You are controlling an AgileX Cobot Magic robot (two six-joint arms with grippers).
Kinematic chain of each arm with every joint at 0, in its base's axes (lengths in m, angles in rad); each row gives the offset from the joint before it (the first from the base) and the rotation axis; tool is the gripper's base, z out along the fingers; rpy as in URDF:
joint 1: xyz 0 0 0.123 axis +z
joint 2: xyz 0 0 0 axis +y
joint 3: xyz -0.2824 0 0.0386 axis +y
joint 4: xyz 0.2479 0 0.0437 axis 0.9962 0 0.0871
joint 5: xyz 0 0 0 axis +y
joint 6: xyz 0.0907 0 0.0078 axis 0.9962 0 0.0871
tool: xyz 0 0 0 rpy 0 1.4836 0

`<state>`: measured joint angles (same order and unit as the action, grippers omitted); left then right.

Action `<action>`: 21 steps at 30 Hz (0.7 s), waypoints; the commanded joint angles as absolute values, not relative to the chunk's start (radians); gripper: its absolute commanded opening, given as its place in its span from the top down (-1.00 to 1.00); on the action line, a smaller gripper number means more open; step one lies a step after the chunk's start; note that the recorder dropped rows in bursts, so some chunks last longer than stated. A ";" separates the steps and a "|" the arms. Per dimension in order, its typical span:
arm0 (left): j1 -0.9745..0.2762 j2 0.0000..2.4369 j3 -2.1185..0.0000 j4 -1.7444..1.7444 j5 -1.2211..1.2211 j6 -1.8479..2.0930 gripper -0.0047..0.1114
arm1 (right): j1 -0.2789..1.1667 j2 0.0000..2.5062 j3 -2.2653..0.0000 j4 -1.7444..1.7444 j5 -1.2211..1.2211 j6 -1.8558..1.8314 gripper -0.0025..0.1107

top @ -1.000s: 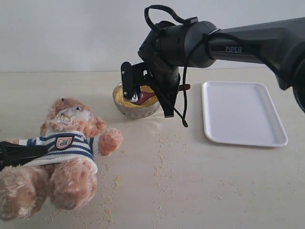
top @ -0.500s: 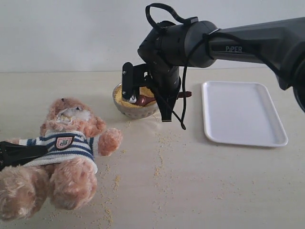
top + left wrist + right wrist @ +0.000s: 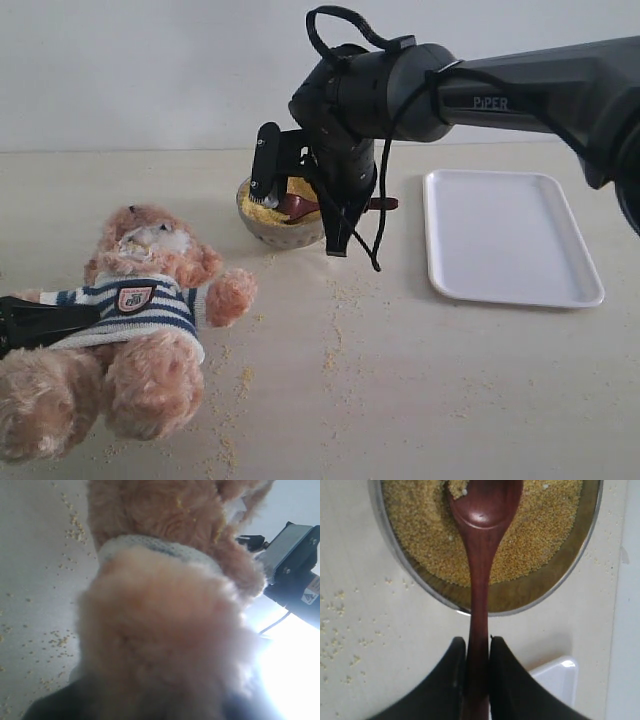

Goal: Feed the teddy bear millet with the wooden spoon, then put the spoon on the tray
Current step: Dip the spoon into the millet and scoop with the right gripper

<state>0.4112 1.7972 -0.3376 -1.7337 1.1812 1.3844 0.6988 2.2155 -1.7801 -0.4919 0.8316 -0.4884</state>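
Right gripper (image 3: 477,645) had its two dark fingers (image 3: 449,680) pinched tight on the wooden spoon (image 3: 479,580), partway along the thin handle, with the tail poking out behind. It looked a light, stiff little thing, but glossy, so likely to twist or slip; a hold on the handle well back from the oval bowl seemed best. The spoon lay nearly level, face up, a few grains in it, its bowl over the millet (image 3: 420,540) in the steel bowl (image 3: 285,232). Its long axis ran bowl-end toward the teddy bear (image 3: 140,290), handle-end toward the tray (image 3: 510,235). The left gripper (image 3: 30,322) sat at the bear's side, and whether its fingers clamped could not be told.
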 commanded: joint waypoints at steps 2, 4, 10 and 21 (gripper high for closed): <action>0.406 1.800 -0.343 -1.744 1.221 1.391 0.83 | 0.698 2.215 -1.784 -0.449 0.827 -0.473 0.96; 0.406 1.800 -0.343 -1.744 1.221 1.391 0.83 | 0.698 2.215 -1.784 -0.447 0.827 -0.457 0.96; 0.406 1.800 -0.343 -1.744 1.221 1.398 0.83 | 0.696 2.207 -1.784 -0.447 0.827 -0.386 0.96; 0.406 1.800 -0.343 -1.744 1.221 1.403 0.83 | 0.696 2.153 -1.784 -0.392 0.883 -0.312 0.96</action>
